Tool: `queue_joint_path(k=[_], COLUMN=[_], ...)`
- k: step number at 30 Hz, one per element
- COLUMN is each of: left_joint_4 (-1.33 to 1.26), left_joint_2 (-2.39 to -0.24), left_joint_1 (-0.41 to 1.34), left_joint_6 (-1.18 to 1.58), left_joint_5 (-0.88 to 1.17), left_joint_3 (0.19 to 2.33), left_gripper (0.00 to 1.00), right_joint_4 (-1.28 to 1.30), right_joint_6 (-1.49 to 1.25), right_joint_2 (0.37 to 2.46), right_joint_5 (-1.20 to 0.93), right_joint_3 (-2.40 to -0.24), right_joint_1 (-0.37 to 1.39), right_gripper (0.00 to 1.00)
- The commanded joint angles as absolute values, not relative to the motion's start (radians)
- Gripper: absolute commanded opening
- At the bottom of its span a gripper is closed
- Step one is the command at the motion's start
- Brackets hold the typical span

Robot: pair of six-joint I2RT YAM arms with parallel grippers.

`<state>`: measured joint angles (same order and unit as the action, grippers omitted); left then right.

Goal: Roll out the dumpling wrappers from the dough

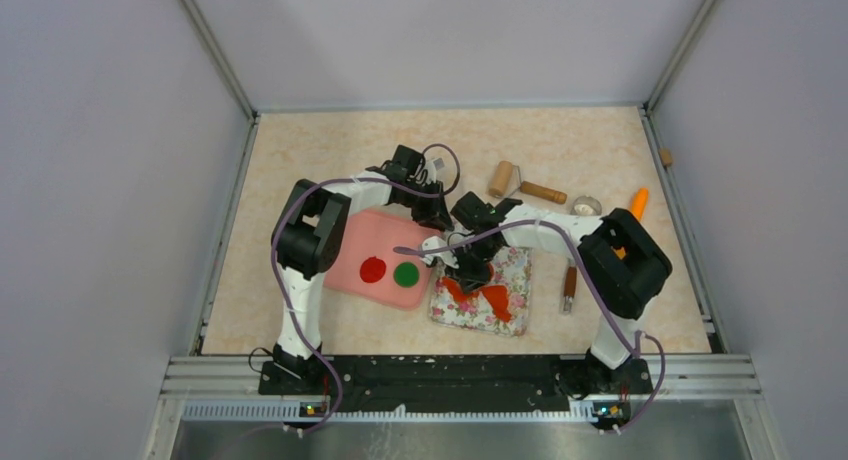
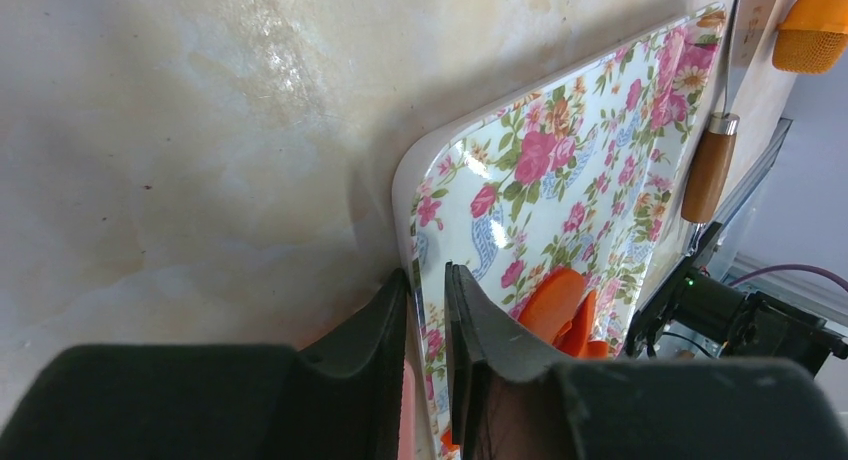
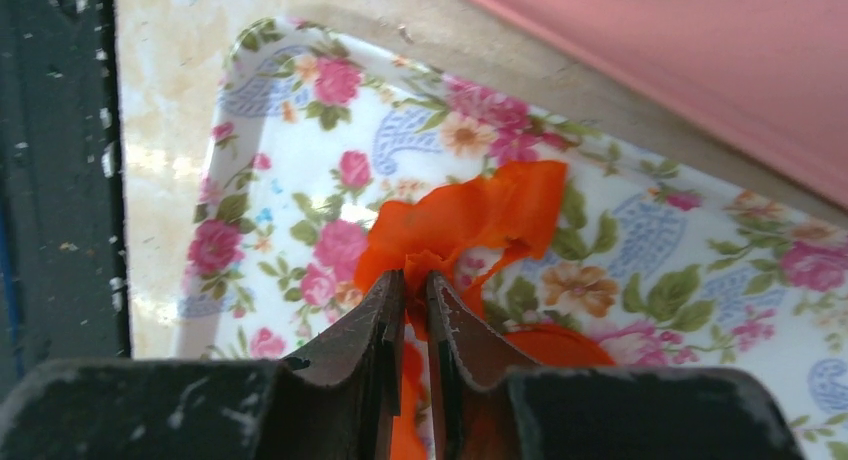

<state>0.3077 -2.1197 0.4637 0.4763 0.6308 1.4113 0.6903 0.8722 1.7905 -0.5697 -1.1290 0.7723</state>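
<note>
R gripper (image 3: 413, 277) tight on dough scrap (image 3: 480, 210)

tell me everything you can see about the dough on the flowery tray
The dough is a thin, ragged orange-red scrap, soft like modelling clay, crumpled and torn into curling strips. It lies on the floral tray, near its middle. The right claw pinches one bunched edge, jaws almost together. A smoother rounded orange piece lies close beside it; whether the two are joined cannot be told.

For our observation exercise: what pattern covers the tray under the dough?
The tray has pink flowers, green leaves on white; clearest in left wrist view.
</note>
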Motion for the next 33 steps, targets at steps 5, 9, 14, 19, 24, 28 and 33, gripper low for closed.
queue_joint_path(k=[5,9,14,19,24,28,33], left_joint_4=[0.307,0.309,0.313,0.316,0.316,0.316,0.316], left_joint_2=[-2.14,-2.137,-2.13,-2.129,-2.129,-2.13,-2.135], left_joint_1=[0.465,0.466,0.465,0.466,0.466,0.466,0.466], left_joint_6=[0.451,0.448,0.442,0.436,0.436,0.436,0.438], left_joint_5=[0.598,0.596,0.592,0.591,0.592,0.595,0.6], left_joint_3=[1.426,1.428,1.425,1.422,1.422,1.425,1.426], left_gripper=[0.22,0.22,0.22,0.22,0.22,0.22,0.22], right_joint_4=[0.83,0.858,0.909,0.969,1.007,1.027,1.056], right_joint_6=[0.879,0.874,0.888,0.9,0.894,0.895,0.91], right_joint_2=[1.651,1.603,1.525,1.447,1.369,1.339,1.337], right_joint_5=[-0.639,-0.614,-0.59,-0.568,-0.545,-0.522,-0.512], right_joint_3=[-1.127,-1.105,-1.077,-1.049,-1.006,-1.005,-1.038], right_joint_1=[0.787,0.783,0.749,0.71,0.68,0.631,0.547], right_gripper=[0.12,0.11,0.1,0.1,0.09,0.08,0.08])
